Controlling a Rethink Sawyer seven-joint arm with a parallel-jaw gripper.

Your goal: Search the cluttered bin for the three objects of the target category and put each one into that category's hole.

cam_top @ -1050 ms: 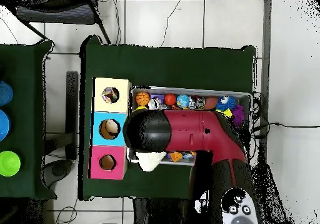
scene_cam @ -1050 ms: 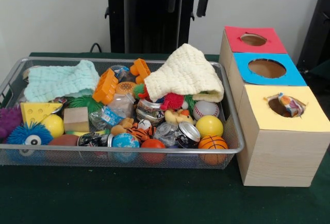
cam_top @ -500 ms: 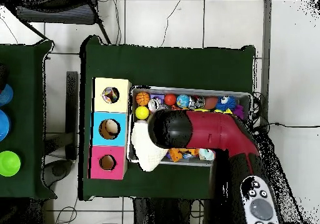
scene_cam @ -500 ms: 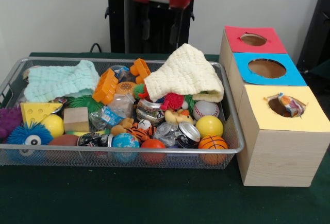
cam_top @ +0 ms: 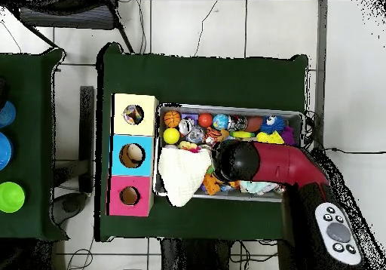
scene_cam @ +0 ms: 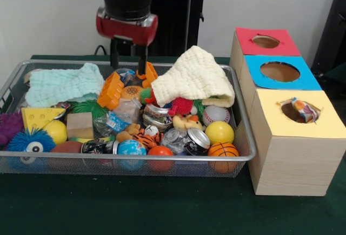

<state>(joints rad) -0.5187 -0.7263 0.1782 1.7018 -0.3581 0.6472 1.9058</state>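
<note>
Here, along the near rim of the silver wire-mesh bin (scene_cam: 162, 162) sit, from its left corner rightward, a blue fuzzy one-eyed ball (scene_cam: 30, 141), a brown football (scene_cam: 67, 147), a dark crushed drink can (scene_cam: 98, 146), a blue globe ball (scene_cam: 131, 148), a small red-orange ball (scene_cam: 160, 151), a silver-topped can (scene_cam: 195, 139) and a small orange basketball (scene_cam: 223, 149) at the right corner. Just behind these lie a yellow cheese-shaped wedge (scene_cam: 39, 117), a plain wooden block (scene_cam: 80, 124), a clear plastic bottle with a blue label (scene_cam: 116, 119), a striped tiger toy (scene_cam: 145, 136), a yellow rubber duck (scene_cam: 186, 121), a yellow smooth ball (scene_cam: 219, 132) and a white baseball (scene_cam: 215, 114). A purple spiky toy (scene_cam: 9, 125) presses against the bin's left wall.

Farther back, a pale mint knitted cloth (scene_cam: 64, 84) covers the far left corner, and a cream knitted cloth (scene_cam: 193, 78) is heaped over the far right part, its edge reaching the right rim. Between them stand two orange toothed plastic pieces (scene_cam: 111, 89), the second (scene_cam: 148, 74) nearer the far rim.

The red and black gripper (scene_cam: 128, 61) hangs over the bin's far middle, its two dark fingers (scene_cam: 114, 56) spread apart and holding nothing, tips just above the orange pieces.

To the right of the bin, on the green tabletop (scene_cam: 162, 208), stands a row of wooden boxes with round holes: the yellow-topped box (scene_cam: 294, 138) nearest, with a crumpled wrapper (scene_cam: 304, 110) sticking out of its hole, then the blue-topped box (scene_cam: 281, 73), then the red-topped box (scene_cam: 265, 41) farthest.
</note>
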